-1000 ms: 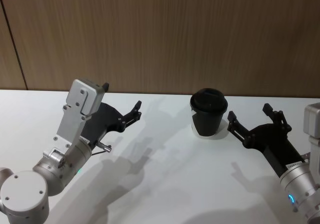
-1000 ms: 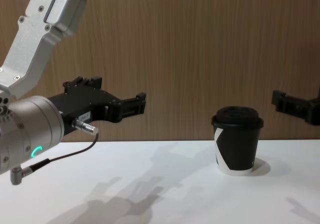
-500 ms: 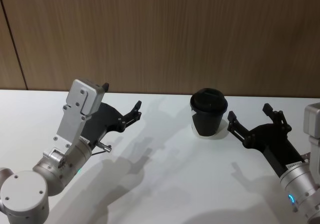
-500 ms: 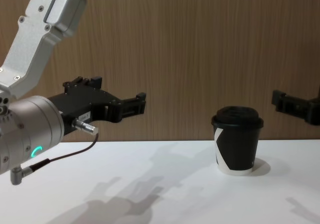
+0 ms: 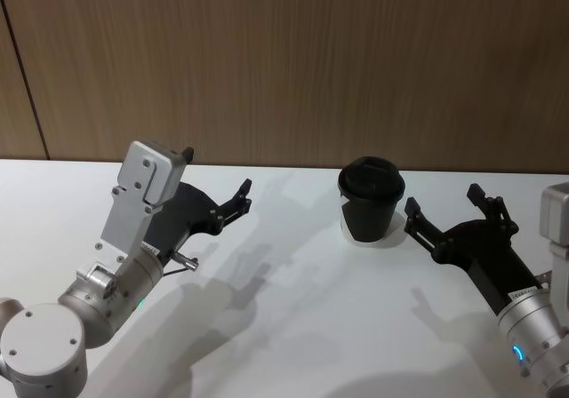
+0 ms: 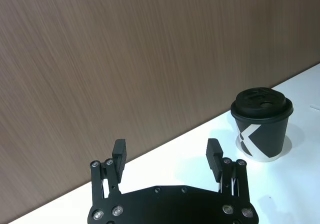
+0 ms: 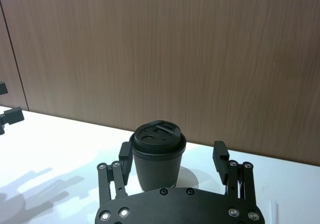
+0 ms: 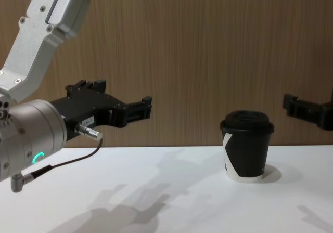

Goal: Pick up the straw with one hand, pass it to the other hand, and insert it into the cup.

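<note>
cup [image 5: 371, 201]: black paper, black lid, a white mark on its side and a white bottom rim. It stands upright on the bench, right of centre in the head view and close to the wall. In the chest view it sits right of centre, in the lower half.
bench [image 5: 302, 327]: white, carrying the cup and the arms' grey shadows [image 5: 240, 274].
wall [image 5: 284, 60]: brown wood panelling across the upper part of the head and chest views.
left pincer [image 6: 167, 151]: centre left of the head view, raised above the bench and pointing toward the wall. Its two black fingers are spread wide with nothing between them, and it is well apart from the cup.
left wrist [image 8: 31, 139]: a fat silver cylinder at the lower left of the chest view, with a glowing green ring [image 8: 35, 157] and a thin cable [image 8: 67, 163] below it.
right pincer [image 5: 443, 200]: lower right of the head view, aimed up-left toward the cup. Its fingers are wide apart and grip nothing. The nearer fingertip is near the cup but apart from it — in the chest view it shows at the right edge, higher than the lid.
straw [image 7: 272, 211]: possibly the thin pale line lying on the bench beside the right pincer's base — too faint to be sure.
</note>
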You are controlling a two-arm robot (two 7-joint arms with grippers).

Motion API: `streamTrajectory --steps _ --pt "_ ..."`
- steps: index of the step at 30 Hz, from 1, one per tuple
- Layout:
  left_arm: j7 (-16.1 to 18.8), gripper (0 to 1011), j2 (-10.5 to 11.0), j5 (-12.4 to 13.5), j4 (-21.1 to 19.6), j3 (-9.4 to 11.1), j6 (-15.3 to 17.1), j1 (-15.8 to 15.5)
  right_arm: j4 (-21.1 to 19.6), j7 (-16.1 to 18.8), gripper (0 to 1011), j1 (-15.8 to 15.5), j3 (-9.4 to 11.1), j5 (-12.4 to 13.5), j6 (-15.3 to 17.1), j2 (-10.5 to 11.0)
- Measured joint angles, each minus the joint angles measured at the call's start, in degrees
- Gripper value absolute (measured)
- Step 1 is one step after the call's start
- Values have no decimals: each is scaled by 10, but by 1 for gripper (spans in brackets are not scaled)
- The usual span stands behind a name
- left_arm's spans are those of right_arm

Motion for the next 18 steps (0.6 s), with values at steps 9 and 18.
streamTrajectory --steps 9,18 --pt "0 1003 0 0 0 0 0 0 -1 4 1001 0 0 -4 5 4" --pt "0 1003 0 0 0 0 0 0 -10 10 1001 -4 4 -12 26 17"
